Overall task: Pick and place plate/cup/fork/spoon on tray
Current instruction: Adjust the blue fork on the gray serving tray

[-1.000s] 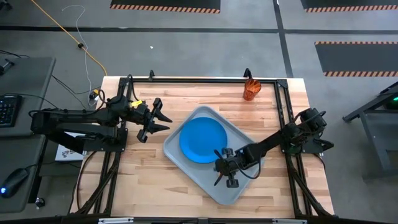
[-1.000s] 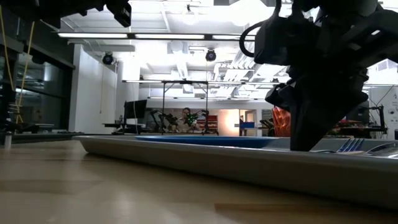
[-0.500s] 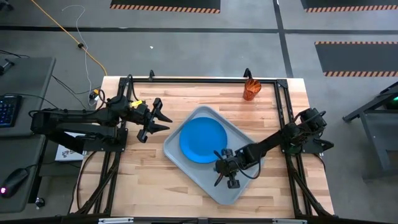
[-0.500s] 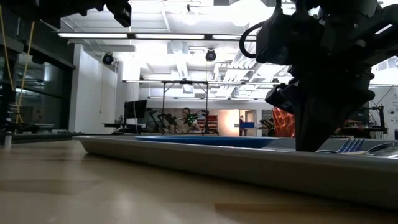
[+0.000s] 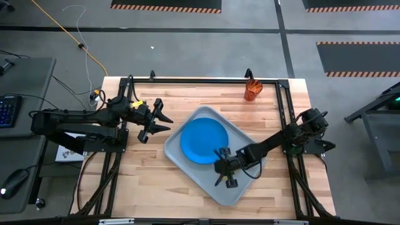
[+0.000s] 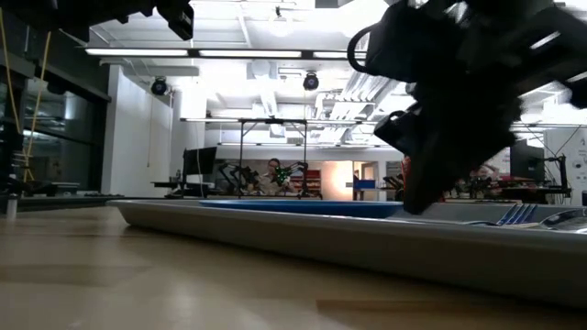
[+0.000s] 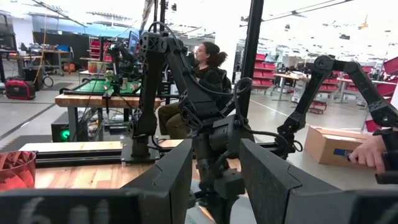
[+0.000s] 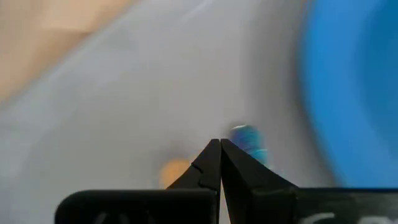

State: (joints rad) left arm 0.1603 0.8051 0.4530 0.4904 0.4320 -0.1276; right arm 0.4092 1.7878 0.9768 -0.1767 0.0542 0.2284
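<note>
While the right gripper point(image 5: 220, 174) hangs low over the tray point(image 5: 240, 187) in the lower centre of the overhead frame, its fingers are pressed together and hold nothing. Just ahead of their tips the wrist camera shows a blurred teal fork point(image 8: 247, 138) end and an orange spoon point(image 8: 174, 170) end lying on the tray floor, so both utensils appear already placed. Beside them, toward the frame's centre, the plate point(image 5: 204, 140) lies flat inside the tray. Left of the tray the left gripper point(image 5: 157, 124) waits above the counter point(image 5: 144, 181), fingers partly spread and empty, pointing at the tray. Farthest off, at upper right of centre, the cup point(image 5: 251, 91) stands on the counter's far edge, likely the last item to fetch.
</note>
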